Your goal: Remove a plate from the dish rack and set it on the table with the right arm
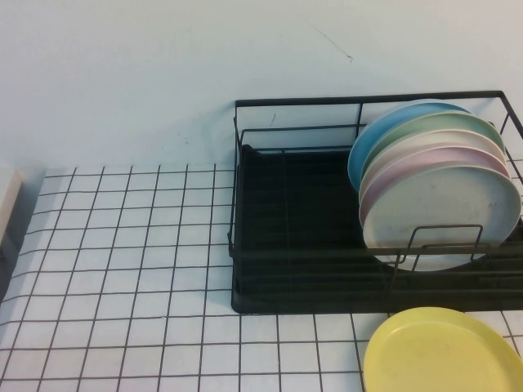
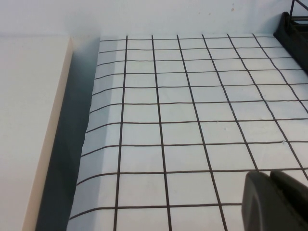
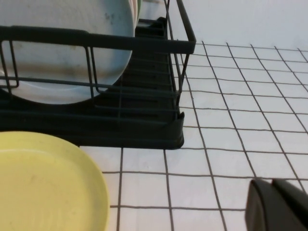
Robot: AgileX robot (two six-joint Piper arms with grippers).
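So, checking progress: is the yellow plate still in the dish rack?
No, the yellow plate lies flat on the table, in front of the dish rack.

We get even, cool, bluish light across the table [image 1: 122, 269], bright with no hard glare. Soft shadow pools along the table's left edge and under the rack [image 1: 310, 245], whose black tray swallows detail. The plate [image 1: 441, 351] glows flat and matte. Up close, the left gripper [image 2: 276, 199] and right gripper [image 3: 279, 204] show as dark, blurred shapes, while grid lines beyond them stay sharp.
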